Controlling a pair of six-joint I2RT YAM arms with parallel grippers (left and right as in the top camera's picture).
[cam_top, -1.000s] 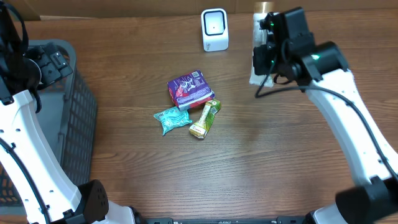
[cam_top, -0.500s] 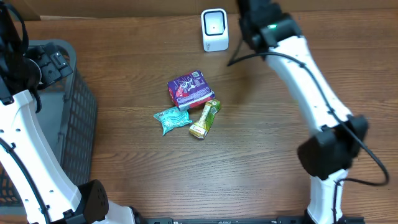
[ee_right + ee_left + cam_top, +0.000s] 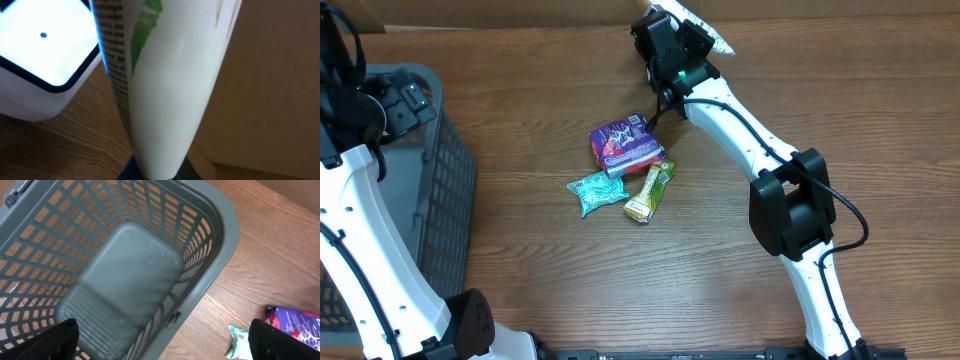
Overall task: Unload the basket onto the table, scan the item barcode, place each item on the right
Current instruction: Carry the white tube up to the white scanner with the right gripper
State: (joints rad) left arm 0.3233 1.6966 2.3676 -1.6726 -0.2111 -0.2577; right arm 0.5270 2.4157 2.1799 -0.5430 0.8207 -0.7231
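Observation:
A white packet [image 3: 165,85] with green print and small black text fills the right wrist view, and my right gripper [image 3: 157,173] is shut on its lower end. It hangs just beside the white scanner [image 3: 40,55], whose lit face shows at the left. From overhead, the right gripper [image 3: 670,42] sits at the table's far edge, covering the scanner, with the white packet [image 3: 710,35] sticking out to its right. My left gripper [image 3: 167,342] is open and holds nothing, hovering over the grey basket [image 3: 220,240].
A purple packet [image 3: 627,143], a teal packet [image 3: 597,191] and a green-yellow bar [image 3: 651,191] lie together mid-table. The grey basket [image 3: 450,180] stands at the left edge. A cardboard wall runs behind the scanner.
My right arm has swung left from the right of the scanner to over it, carrying the white packet. The left arm has stayed still.

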